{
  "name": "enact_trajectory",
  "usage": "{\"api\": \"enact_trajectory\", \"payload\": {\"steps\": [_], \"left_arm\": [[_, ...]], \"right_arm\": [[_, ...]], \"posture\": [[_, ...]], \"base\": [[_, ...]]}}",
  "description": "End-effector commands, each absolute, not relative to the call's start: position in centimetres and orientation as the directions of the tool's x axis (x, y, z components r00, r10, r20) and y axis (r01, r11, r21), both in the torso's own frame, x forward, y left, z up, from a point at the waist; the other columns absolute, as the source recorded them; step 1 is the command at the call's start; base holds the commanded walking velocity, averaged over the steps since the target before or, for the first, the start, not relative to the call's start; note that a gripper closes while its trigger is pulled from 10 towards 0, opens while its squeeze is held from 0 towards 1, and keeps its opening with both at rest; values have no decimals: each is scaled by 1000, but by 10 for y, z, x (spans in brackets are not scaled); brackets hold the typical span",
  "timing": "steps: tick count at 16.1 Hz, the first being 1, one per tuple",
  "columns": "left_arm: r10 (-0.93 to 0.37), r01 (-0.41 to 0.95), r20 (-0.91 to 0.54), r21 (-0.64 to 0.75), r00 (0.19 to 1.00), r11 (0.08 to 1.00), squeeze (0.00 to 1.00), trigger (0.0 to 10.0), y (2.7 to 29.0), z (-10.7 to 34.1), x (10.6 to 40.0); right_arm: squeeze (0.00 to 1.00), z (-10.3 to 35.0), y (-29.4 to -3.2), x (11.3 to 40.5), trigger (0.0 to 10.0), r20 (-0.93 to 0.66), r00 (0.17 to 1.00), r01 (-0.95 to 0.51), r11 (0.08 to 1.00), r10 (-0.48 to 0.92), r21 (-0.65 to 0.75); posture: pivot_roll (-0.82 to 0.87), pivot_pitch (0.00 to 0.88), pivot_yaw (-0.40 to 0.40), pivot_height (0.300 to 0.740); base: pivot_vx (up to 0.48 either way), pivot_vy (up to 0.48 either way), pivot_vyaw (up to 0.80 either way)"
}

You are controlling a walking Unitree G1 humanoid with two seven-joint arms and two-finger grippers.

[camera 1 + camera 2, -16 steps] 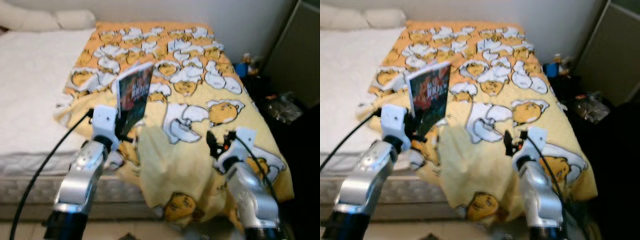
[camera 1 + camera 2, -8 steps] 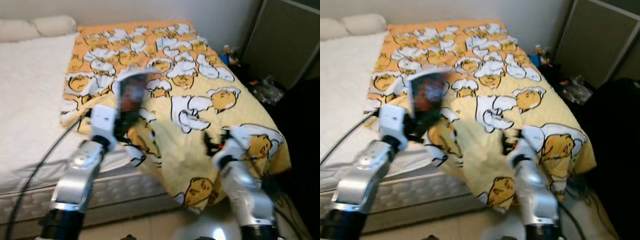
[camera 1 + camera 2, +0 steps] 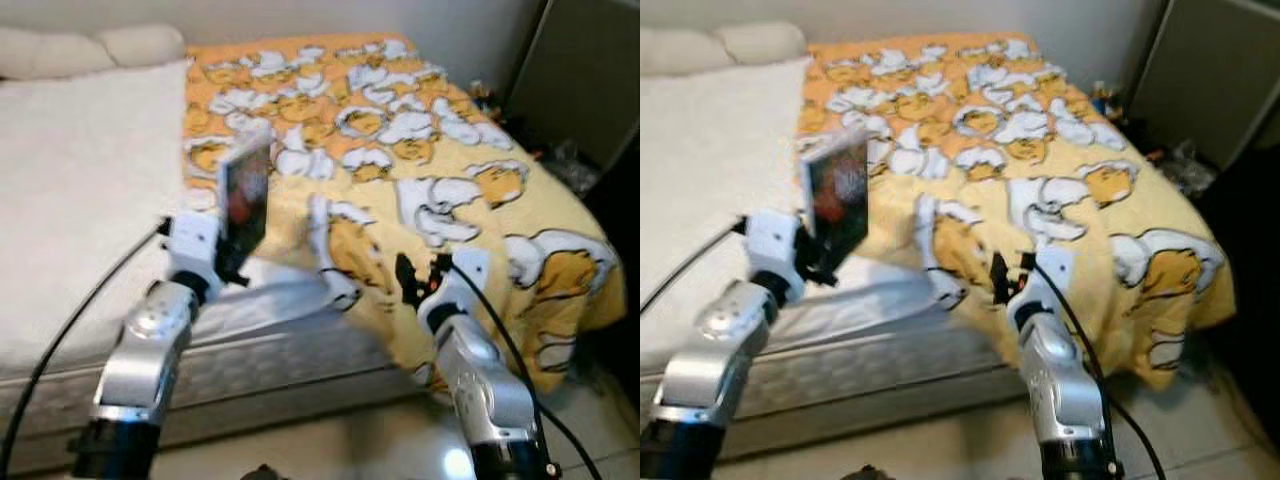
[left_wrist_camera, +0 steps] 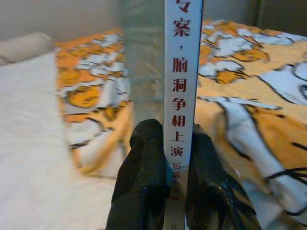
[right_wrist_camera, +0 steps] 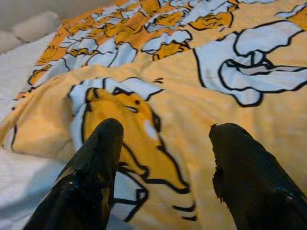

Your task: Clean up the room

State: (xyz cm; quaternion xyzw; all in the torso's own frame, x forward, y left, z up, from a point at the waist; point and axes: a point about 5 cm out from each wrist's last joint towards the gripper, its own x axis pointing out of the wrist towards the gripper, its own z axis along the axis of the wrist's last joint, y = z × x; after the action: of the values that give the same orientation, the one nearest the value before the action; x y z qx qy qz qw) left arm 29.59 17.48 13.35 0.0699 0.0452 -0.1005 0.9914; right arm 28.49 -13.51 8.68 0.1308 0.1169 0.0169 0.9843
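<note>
Since one second ago the near part of the blanket has shifted right in the head views, as the camera has moved; more of the white mattress now shows on the left, while the book (image 3: 246, 196) stays clamped in the left gripper (image 3: 232, 262).

Both black fingers (image 4: 144, 182) of this gripper press the book near its lower end, one on each side of the white spine with red characters. Its long axis stands upright, rising from the fingers, above the near edge of the bed where the white mattress meets the yellow blanket (image 3: 420, 150). Because the book sits already in the left gripper, I judge that this arm must carry it to a proper place, which I cannot see.

Over the blanket's hanging corner, the right gripper (image 5: 165, 158) is spread wide and holds nothing.
</note>
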Motion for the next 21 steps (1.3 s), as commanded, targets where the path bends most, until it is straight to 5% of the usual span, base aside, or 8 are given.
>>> {"api": "enact_trajectory", "payload": {"steps": [1, 21], "left_arm": [[-232, 239, -66, 138, 970, 961, 0, 10000, 165, 142, 299], [-152, 171, -134, 147, 979, 974, 0, 10000, 186, 118, 267]], "right_arm": [[0, 83, -144, 283, 10000, -233, 972, 28, 965, 35, 260], [0, 89, -139, 284, 10000, -143, 981, -120, 990, 130, 78]], "posture": [[15, 0, 49, 740], [40, 0, -2, 740]], "base": [[0, 412, 0], [0, 399, 0]]}}
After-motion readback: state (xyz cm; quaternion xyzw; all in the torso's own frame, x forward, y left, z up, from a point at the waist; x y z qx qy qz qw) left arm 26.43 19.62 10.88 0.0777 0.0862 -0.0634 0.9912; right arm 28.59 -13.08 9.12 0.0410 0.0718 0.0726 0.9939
